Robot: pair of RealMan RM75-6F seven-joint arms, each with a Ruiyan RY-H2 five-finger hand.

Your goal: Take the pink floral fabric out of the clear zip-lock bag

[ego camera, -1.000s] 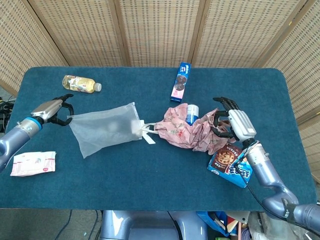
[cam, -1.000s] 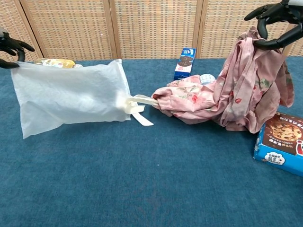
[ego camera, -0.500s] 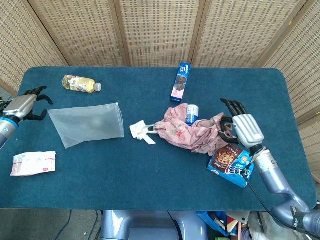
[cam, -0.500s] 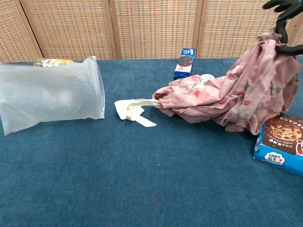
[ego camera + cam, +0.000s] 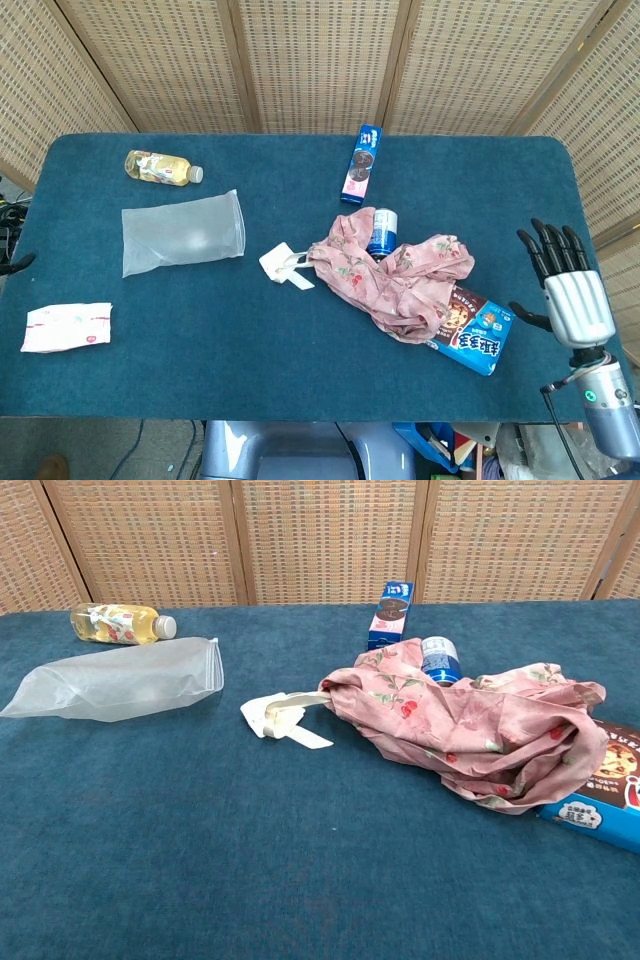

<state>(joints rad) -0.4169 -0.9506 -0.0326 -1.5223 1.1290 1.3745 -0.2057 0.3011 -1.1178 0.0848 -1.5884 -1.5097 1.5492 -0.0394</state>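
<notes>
The clear zip-lock bag (image 5: 182, 232) (image 5: 115, 680) lies flat on the blue table at the left, with nothing visible inside it. Outside the bag, the pink floral fabric (image 5: 395, 275) (image 5: 470, 725) sits crumpled at centre right and drapes over a cookie box (image 5: 475, 330) (image 5: 610, 790). A white ribbon (image 5: 288, 265) (image 5: 280, 715) trails from its left end. Near the table's right edge my right hand (image 5: 565, 285) is raised, fingers spread, holding nothing. Only a dark tip of my left hand (image 5: 14, 264) shows at the left edge. Neither hand appears in the chest view.
A blue can (image 5: 380, 232) (image 5: 438, 658) lies behind the fabric. A blue snack pack (image 5: 362, 163) (image 5: 393, 613) lies at the back centre, and a drink bottle (image 5: 160, 167) (image 5: 118, 622) at the back left. A white packet (image 5: 65, 327) rests front left.
Both hands have let go and drawn back outward. The bag has settled flat on the table. The fabric has dropped in a heap over the cookie box.
</notes>
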